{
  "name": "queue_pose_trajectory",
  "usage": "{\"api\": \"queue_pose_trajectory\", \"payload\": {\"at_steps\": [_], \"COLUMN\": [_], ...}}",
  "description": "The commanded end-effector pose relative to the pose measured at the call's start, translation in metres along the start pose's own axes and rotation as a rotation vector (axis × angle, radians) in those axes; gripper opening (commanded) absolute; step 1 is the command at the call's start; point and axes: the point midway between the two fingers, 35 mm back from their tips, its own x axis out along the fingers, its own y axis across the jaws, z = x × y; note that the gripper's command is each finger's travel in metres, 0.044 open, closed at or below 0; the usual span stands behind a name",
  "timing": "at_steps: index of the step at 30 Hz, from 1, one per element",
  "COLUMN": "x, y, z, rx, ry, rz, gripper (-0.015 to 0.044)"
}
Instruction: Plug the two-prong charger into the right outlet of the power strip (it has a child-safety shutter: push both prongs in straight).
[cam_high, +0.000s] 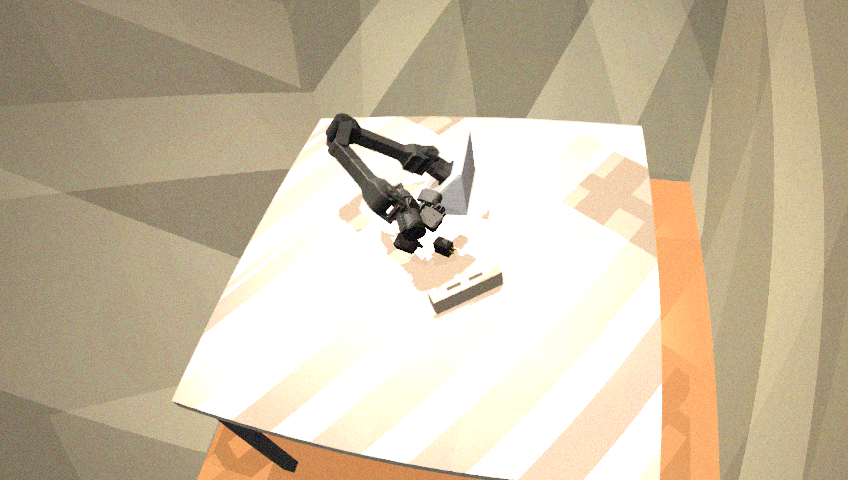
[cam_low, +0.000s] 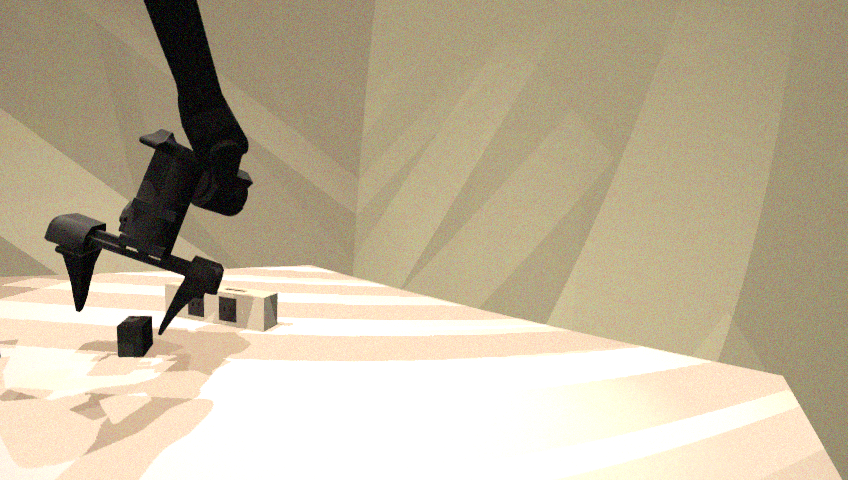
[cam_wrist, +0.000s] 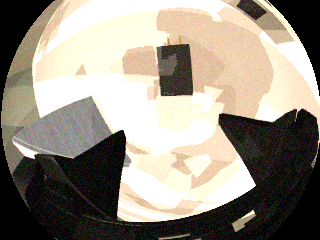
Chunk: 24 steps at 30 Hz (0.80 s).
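Note:
The black charger (cam_high: 443, 246) (cam_low: 134, 337) (cam_wrist: 176, 70) lies on the table. Its two gold prongs (cam_wrist: 180, 39) point away from the gripper in the wrist view, and toward the power strip's side in the top view. The pale power strip (cam_high: 467, 292) (cam_low: 252, 309) stands beyond the charger. The exterior view shows two dark outlets on its face; a finger partly covers the strip's left part there. My gripper (cam_low: 119, 321) (cam_wrist: 174, 126) is wide open and empty, tilted above and just behind the charger. The charger is ahead of the fingertips in the wrist view, untouched.
A grey wedge-shaped block (cam_high: 458, 193) (cam_wrist: 75, 125) stands beside the arm's base, on the left in the wrist view. The table (cam_high: 357, 356) carries striped light and shadow patches. Its far right edge shows in the exterior view.

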Motion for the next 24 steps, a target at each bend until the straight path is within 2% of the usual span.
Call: {"api": "queue_pose_trajectory", "payload": {"at_steps": [1,24], "x": [-0.002,-0.015], "y": [0.001,0.013], "z": [0.008,0.051], "rx": [0.009,0.057], "ry": [0.03,0.098], "rz": [-0.05,-0.318], "gripper": [0.044,0.044]}}
